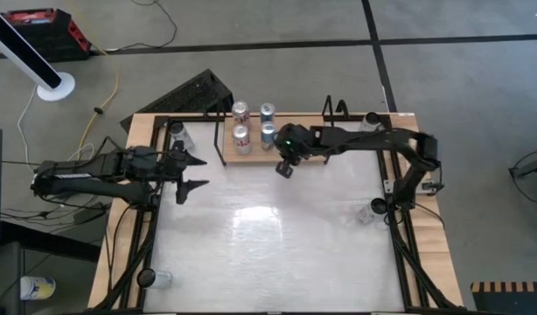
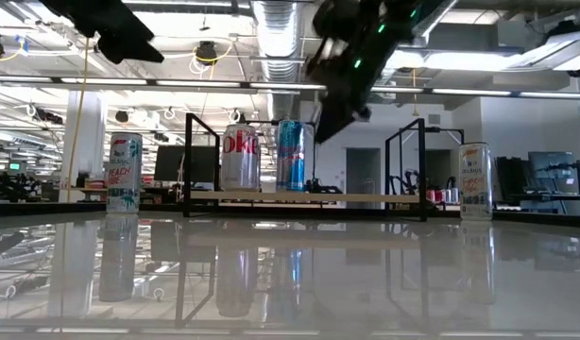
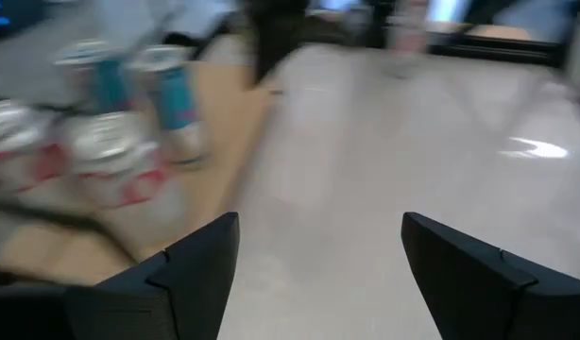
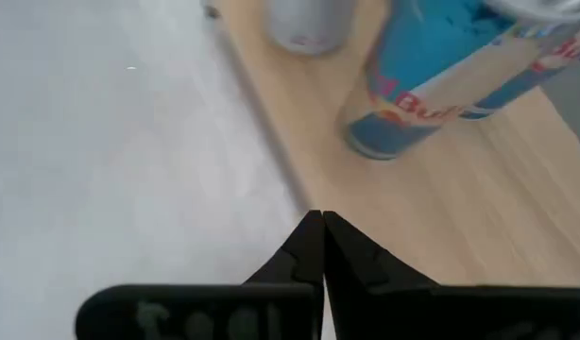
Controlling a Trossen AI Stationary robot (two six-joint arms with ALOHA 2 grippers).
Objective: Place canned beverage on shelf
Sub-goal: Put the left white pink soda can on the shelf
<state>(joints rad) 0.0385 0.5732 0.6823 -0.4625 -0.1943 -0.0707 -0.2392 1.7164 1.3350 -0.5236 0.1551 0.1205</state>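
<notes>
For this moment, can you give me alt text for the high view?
Four cans, two red-and-white and two blue, stand on the small wooden shelf. The right gripper hovers shut beside it; the left gripper is moving, open, at the table's left.

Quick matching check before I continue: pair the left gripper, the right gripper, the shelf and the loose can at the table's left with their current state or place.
1. left gripper
2. right gripper
3. shelf
4. teal-and-white can

a. holds four cans
b. shut, empty, beside the shelf
c. open, empty
d. standing on the table, off the shelf

Pairs: 1-c, 2-b, 3-a, 4-d
</notes>
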